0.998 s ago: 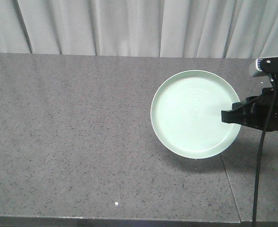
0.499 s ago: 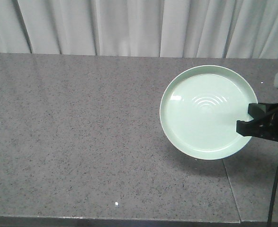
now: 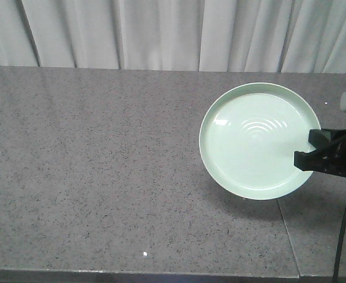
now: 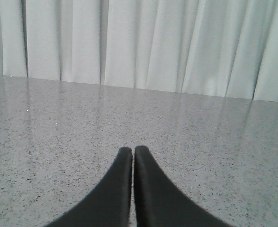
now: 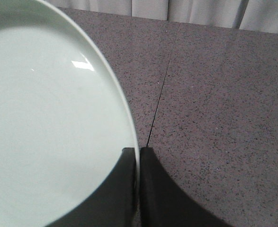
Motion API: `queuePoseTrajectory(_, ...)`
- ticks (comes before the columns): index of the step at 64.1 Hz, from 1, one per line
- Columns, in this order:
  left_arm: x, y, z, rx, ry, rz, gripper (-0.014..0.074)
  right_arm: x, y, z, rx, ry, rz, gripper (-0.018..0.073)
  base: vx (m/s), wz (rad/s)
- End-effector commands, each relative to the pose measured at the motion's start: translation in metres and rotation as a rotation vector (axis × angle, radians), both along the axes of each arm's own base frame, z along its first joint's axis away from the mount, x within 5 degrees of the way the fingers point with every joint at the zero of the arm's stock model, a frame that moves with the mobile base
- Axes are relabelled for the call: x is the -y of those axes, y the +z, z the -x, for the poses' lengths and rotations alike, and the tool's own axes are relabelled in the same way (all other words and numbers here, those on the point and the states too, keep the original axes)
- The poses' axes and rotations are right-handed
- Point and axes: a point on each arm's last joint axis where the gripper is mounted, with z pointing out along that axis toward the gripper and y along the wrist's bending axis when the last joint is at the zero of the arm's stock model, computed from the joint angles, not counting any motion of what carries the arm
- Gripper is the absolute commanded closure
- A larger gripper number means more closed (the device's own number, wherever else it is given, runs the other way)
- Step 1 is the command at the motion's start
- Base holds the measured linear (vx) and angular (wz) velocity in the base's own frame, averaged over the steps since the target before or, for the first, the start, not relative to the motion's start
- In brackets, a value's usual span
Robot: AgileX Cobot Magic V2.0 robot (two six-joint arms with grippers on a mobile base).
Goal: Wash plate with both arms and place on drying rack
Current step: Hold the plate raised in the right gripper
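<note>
The pale mint-green plate hangs tilted above the grey counter at the right, its face toward the front camera and its shadow on the counter below. My right gripper comes in from the right edge and is shut on the plate's right rim. The right wrist view shows the plate filling the left side, with the rim pinched between the two black fingers of the right gripper. In the left wrist view my left gripper is shut with nothing in it, low over bare counter. The drying rack is out of view.
The speckled grey counter runs the whole width, with a seam at the right under the plate. White curtains hang behind it. The counter's front edge lies along the bottom. A black cable drops from the right arm.
From one second ago the right gripper pulled back to the right with the plate, which turned more face-on and rose slightly. Over the last half second hardly anything moved.
</note>
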Motion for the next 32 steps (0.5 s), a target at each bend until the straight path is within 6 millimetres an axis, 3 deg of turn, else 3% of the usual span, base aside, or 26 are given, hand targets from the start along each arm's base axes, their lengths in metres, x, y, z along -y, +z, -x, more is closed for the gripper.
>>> queuePoseTrajectory(1, 0.0006, 0.0033, 0.001, 0.082, -0.01, 0.001, 0.0601, 0.0042, 0.0196, -0.0016, 0.117, -0.036, -0.001, 0.0568, 0.0, 0.0)
queuePoseTrajectory(32, 0.0006, 0.0033, 0.001, 0.082, -0.01, 0.001, 0.0601, 0.004, 0.0193, -0.0015, 0.112, -0.035, -0.003, 0.0568, -0.01, 0.05)
